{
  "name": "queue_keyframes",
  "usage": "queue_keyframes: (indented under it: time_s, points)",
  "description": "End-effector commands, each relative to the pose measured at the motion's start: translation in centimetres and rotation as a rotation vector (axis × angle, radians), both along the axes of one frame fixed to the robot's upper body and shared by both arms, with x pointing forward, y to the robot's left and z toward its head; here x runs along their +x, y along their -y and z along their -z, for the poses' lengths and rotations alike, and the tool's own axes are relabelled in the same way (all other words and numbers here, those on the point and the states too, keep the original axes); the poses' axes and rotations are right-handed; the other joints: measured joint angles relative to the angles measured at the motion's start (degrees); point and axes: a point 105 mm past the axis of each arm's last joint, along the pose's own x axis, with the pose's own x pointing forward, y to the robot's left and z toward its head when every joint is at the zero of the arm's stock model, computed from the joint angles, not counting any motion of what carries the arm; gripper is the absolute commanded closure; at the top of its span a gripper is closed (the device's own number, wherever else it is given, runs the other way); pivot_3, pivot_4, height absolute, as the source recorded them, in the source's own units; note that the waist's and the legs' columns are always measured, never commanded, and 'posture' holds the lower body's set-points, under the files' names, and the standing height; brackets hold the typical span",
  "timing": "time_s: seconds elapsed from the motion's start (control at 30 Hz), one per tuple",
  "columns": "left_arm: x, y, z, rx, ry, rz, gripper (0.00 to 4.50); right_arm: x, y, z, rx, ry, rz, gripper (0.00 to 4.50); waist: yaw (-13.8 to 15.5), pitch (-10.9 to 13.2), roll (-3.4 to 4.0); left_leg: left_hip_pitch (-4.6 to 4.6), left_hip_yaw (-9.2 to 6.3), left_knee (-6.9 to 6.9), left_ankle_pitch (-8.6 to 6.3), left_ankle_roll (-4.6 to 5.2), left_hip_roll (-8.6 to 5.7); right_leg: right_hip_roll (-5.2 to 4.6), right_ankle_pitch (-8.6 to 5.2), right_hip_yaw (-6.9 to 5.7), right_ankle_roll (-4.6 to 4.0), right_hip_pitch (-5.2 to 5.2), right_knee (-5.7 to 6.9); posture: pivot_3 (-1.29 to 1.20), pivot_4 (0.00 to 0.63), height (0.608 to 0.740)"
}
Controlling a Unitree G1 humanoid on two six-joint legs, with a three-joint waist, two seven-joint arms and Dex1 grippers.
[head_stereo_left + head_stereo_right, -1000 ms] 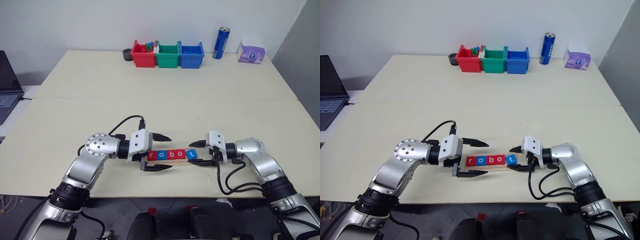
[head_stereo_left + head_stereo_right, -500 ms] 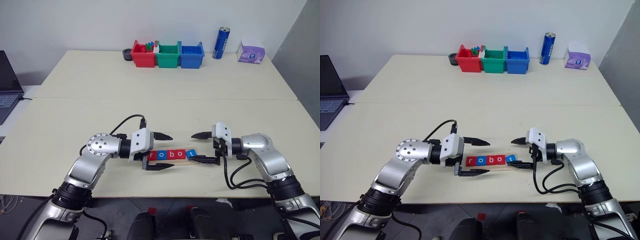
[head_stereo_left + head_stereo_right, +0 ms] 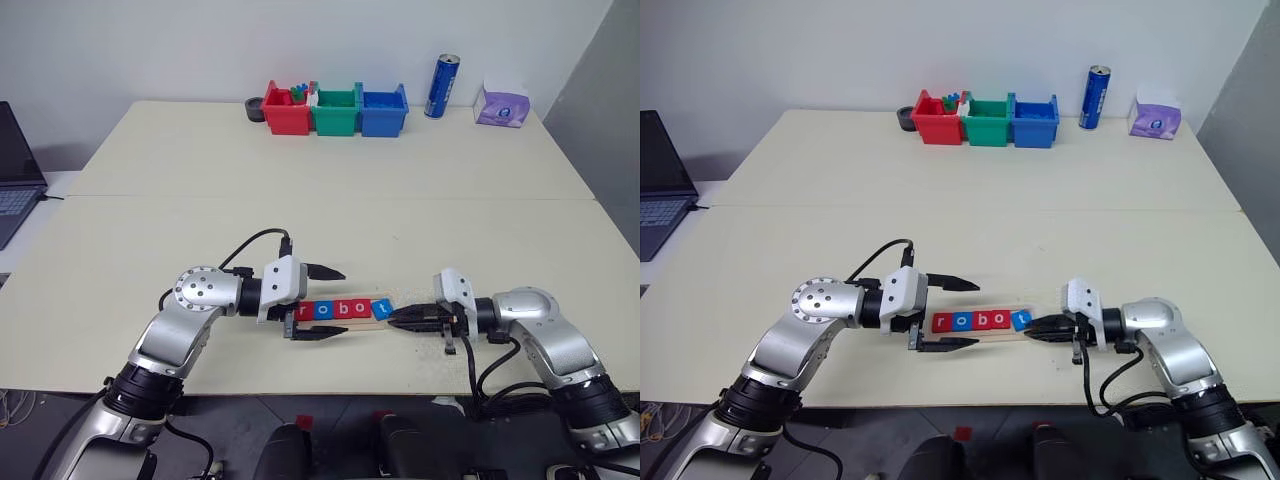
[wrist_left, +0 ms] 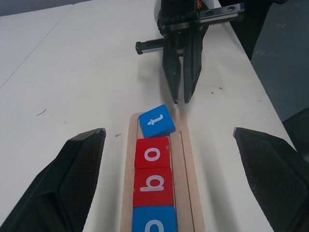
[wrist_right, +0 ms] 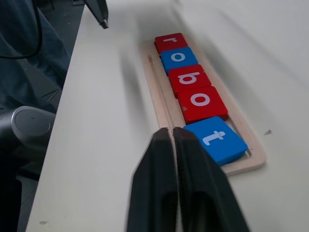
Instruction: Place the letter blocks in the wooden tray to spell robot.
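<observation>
Five letter blocks lie in a row in the wooden tray (image 3: 345, 323) near the table's front edge and read r, o, b, o, t. The red r (image 3: 306, 311) is at the left end. The blue t (image 4: 157, 121) at the right end sits slightly turned, askew to the row. My left gripper (image 3: 343, 302) is open, one finger behind the tray's left end and one in front of it, and holds nothing. My right gripper (image 3: 394, 318) is shut and empty. It points at the tray's right end with its tips just short of the t.
Red (image 3: 287, 110), green (image 3: 336, 111) and blue (image 3: 383, 110) bins stand at the table's far edge, with a blue can (image 3: 443, 86) and a tissue pack (image 3: 502, 105) to their right. A laptop (image 3: 15, 170) sits off the left side. The table's front edge runs just below the tray.
My right gripper has shut and drawn back to the right, away from the tray's end that it straddled. The left gripper and the blocks have stayed put.
</observation>
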Motion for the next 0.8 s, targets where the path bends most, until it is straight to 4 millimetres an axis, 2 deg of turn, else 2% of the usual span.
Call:
queue_keyframes:
  time_s: [0.03,0.33,0.8]
  points:
    - [-0.2,0.2,-0.8,-0.009,0.030,0.016,0.00,-0.6,-0.6,-0.5,-0.009,0.041,-0.040,4.48,0.0,0.0,0.00,0.00,0.00,0.00,0.00,0.00,0.00,0.00,0.00,0.00,0.00,0.00,0.00,0.00,0.150,0.740]
    - [-0.1,0.1,-0.8,-0.008,0.030,0.012,0.00,0.0,-1.6,0.5,-0.031,0.056,-0.027,4.48,0.0,0.0,0.00,0.00,0.00,0.00,0.00,0.00,0.00,0.01,0.00,0.00,0.00,0.00,0.00,0.00,0.150,0.740]
    - [-0.4,0.1,-0.7,-0.009,0.032,0.007,0.00,1.3,-2.2,0.4,-0.003,0.065,0.020,4.48,0.0,0.0,0.00,0.00,0.01,0.00,0.00,0.00,0.00,0.01,0.00,-0.01,0.00,0.00,0.00,0.00,0.150,0.740]
